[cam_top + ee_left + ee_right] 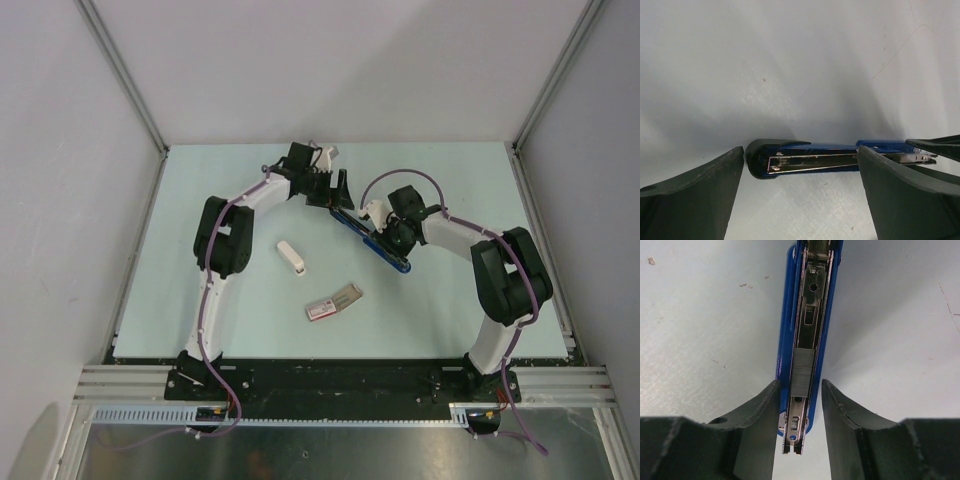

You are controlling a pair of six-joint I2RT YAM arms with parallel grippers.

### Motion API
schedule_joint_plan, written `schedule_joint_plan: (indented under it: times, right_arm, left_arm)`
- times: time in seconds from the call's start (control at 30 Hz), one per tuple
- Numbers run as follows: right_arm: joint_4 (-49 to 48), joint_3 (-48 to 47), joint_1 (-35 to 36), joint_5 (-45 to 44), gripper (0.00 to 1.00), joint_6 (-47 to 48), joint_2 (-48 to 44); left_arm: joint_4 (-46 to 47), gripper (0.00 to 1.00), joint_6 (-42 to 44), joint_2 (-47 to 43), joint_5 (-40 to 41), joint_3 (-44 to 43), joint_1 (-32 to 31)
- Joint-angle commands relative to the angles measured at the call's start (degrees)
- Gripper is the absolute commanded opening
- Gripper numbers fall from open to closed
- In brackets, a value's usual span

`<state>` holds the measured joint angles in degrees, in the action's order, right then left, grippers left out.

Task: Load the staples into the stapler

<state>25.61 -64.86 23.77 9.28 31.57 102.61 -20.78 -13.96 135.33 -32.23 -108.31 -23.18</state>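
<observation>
The blue stapler [392, 255] lies opened on the table between both arms. In the right wrist view its metal channel faces up with a short strip of silvery staples [802, 372] lying in it. My right gripper [800, 382] straddles the stapler's [785, 340] front end; the left finger touches its blue side and the right finger stands a little off it. My left gripper [801, 150] is wide open around the stapler's black end [757, 160], touching nothing that I can see. In the top view the left gripper [340, 195] and right gripper [378, 232] sit at opposite ends.
The pink-and-white staple box [333, 302] lies nearer the arms, its grey tray slid partly out. A small white oblong piece [291, 260] lies to its upper left. White walls enclose the table on three sides.
</observation>
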Motion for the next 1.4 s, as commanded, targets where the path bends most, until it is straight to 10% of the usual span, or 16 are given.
schedule_joint_plan:
  times: [0.0, 1.37]
  right_arm:
    - [0.6, -0.4, -0.2, -1.9, 0.43, 0.5, 2.1]
    - [-1.1, -0.3, -4.7, 4.6, 0.40, -1.8, 3.9]
  left_arm:
    - [-0.4, 0.99, -2.1, -3.5, -3.3, -0.7, -0.4]
    - [-0.4, 0.99, -6.3, -11.8, -9.8, 1.1, -3.1]
